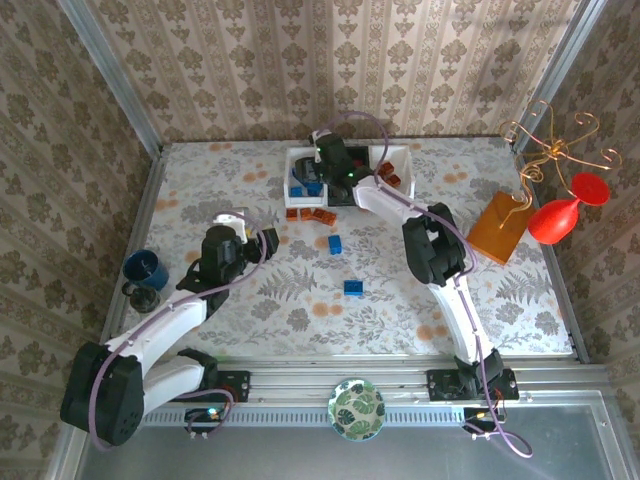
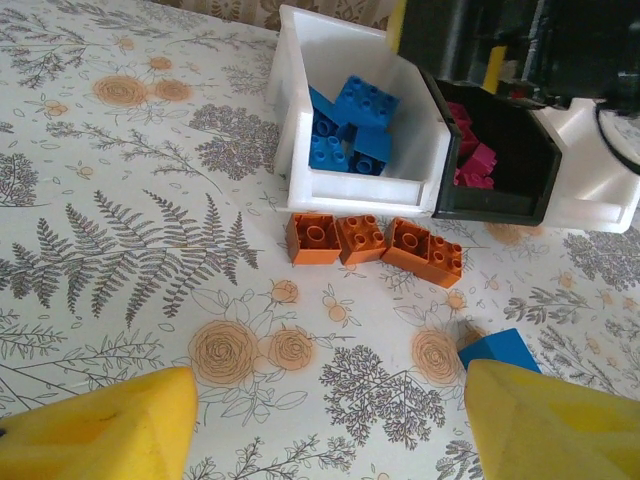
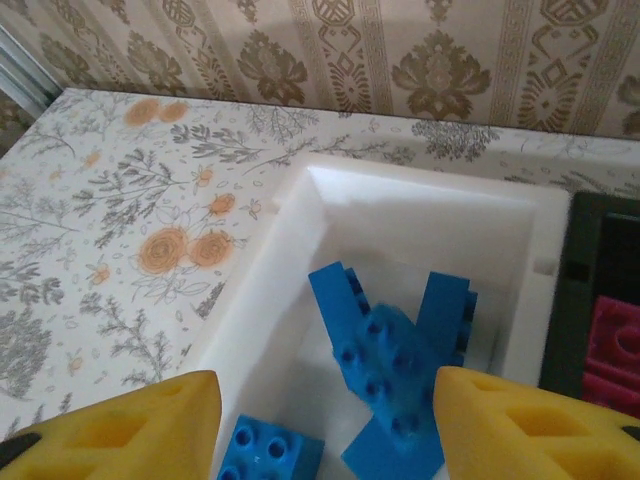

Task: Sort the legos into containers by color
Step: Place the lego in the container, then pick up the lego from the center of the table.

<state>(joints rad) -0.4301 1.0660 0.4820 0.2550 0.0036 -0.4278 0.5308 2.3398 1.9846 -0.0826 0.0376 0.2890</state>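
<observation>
The right tool (image 3: 320, 440) is hanging with its pads spread wide, gripping nothing, directly above the blue legos (image 3: 400, 350) piled in the left white tray (image 3: 290, 250). A loose blue brick (image 3: 268, 452) just beneath it seems to be lying free in the tray, though the angle is poor. Beside the tool on its right, the black tray (image 3: 598, 230) is holding magenta legos (image 3: 615, 340). The left tool (image 2: 325, 435) is standing wide and empty over the counter (image 2: 120, 250). A blue lego (image 2: 505, 352) is lying by its right pad and four orange legos (image 2: 375, 243) are sitting ahead of it.
</observation>
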